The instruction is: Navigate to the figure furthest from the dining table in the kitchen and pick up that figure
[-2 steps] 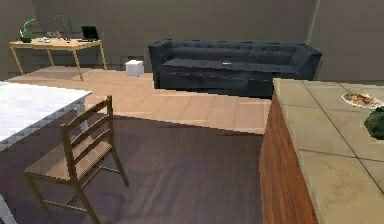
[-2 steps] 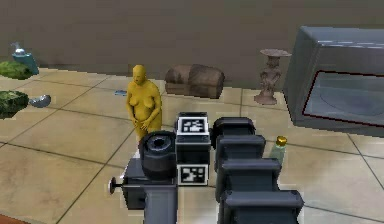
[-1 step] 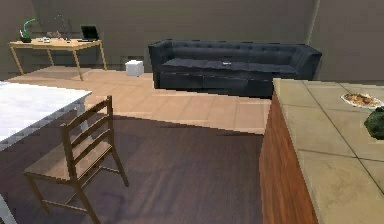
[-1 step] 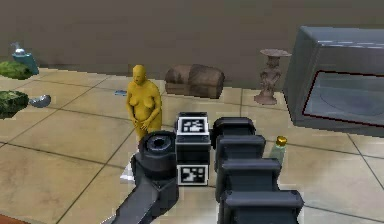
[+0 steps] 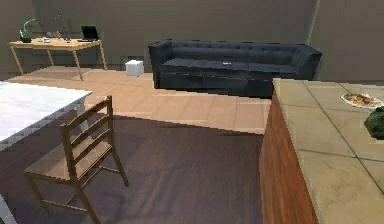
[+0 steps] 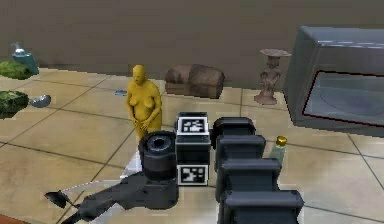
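Currently the yellow figure [image 6: 143, 98] is being shown upright on the tabletop [image 6: 80, 130], at 1 o'clock of the hand [image 6: 62, 203]. The hand's opening and load cannot be told. Risk: the figure being toppled by a wrist clip.

Arm [image 6: 246, 178] extended; gripper [image 6: 68, 200] angled toward arm side view's lower left.

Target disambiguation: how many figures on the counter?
2: yellow figure mid-counter, just beyond the arm; brownish statuette left of the microwave. The arm may hide others.
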